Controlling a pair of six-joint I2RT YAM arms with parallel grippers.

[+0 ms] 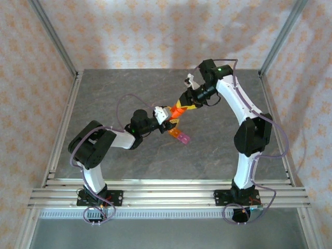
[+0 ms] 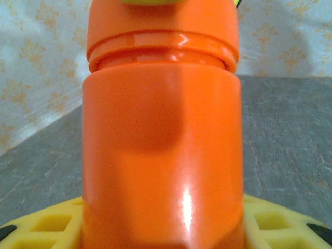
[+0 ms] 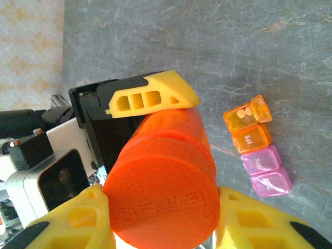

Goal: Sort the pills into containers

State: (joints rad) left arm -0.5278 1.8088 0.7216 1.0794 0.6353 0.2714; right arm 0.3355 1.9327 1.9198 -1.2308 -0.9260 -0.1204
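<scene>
L tool point(image 1: 167, 116): jaws part-closed, clamped on the body of the orange pill bottle point(image 2: 161, 155), which is held mid-air over the worktop point(image 1: 104, 98). The bottle is near upright, cap up. Its long axis runs near-L to far-R in the top view, cap end toward the R arm.

Containers point(image 3: 251, 139): a short strip on the worktop just below and near-side of the bottle, not touched by either tool. There are two orange cells, then two pink. The strip's long axis is diagonal in the top view, orange end far-L and pink end near-R. The end orange cell has its lid point(image 3: 262, 108) flipped open, w/ what looks like two round pills inside. The other lids look shut.

R tool point(image 3: 166, 231): closed tight on the cap point(image 3: 163, 207), one finger each side.

Risks, as I judge them:
- If the cap comes off and the bottle tips, pills could pour onto the worktop and miss the cells.
- A twist against only two fingers may spin the bottle in the L grip, or drop it.
- The strip is prob. light, so a falling cap or a low tool could knock it and shut the open lid.
</scene>
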